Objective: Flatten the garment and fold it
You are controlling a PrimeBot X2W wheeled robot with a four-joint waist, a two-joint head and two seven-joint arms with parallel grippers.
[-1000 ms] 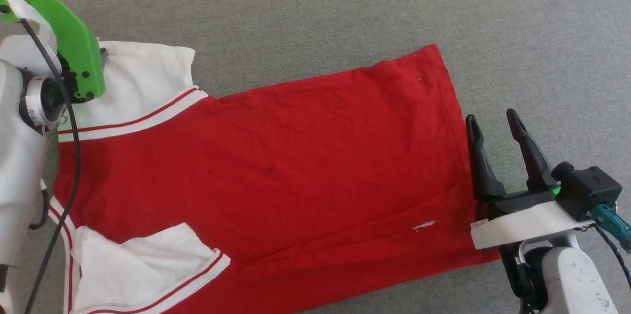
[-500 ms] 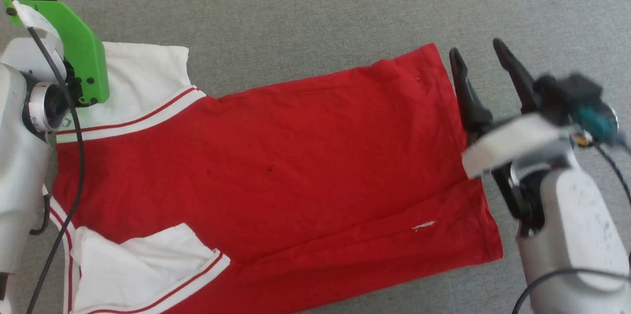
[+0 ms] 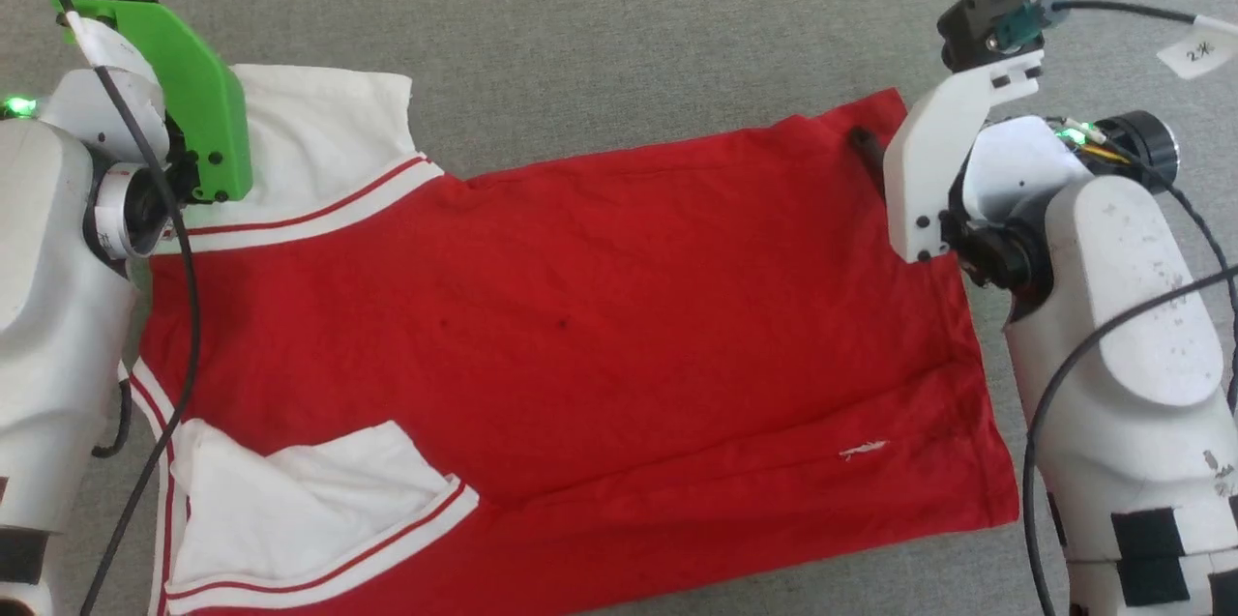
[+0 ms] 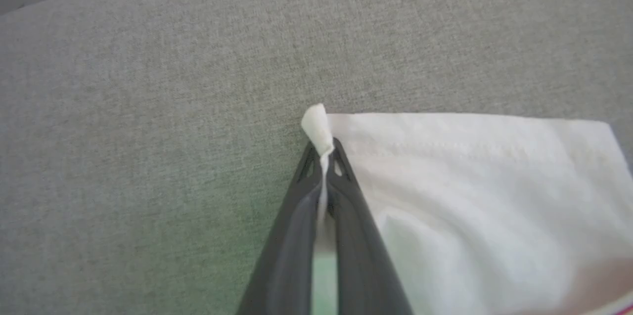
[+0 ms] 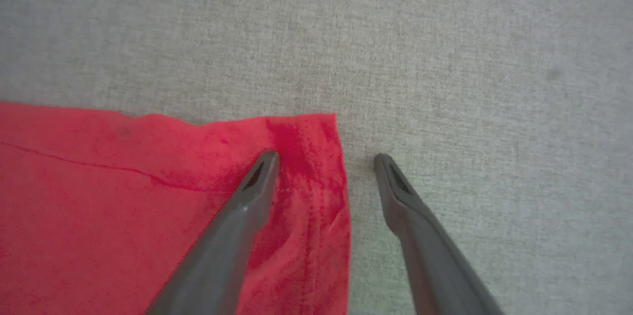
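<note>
- A red T-shirt point(image 3: 580, 326) lies spread out sideways on the grey, cloth-covered desk point(image 3: 629, 16). Its white sleeves are at the robot's left and its bottom edge is at the robot's right. The side facing up is plain red.
- The left gripper point(image 4: 324, 149) is down at the far sleeve point(image 3: 309, 142). Its jaws are pinched shut on the very corner of that sleeve, and a little tuft of white cloth pokes out past the tips. I think it grabs the corner because a corner is easy to lift and pull.
- The right gripper point(image 5: 325, 158) is down at the hem corner point(image 5: 306, 132) on the far side. Its jaws are wide open and hold nothing. One finger sits on the red cloth and the other sits on the bare desk, so the edge of the shirt runs between them (just right for a pinch, I would say).
- Both arms are at the far edge of the shirt, one at each end. My guess is that they mean to take that edge together, either to pull it tight or to fold it over toward the robot.
- The shirt is not all flat yet. The near sleeve point(image 3: 300, 500) is bunched and tucked in over the red part, and a long crease runs along the near side.
- If the right jaws close too far out, they could miss the cloth, because only a thin strip of hem lies between them.
</note>
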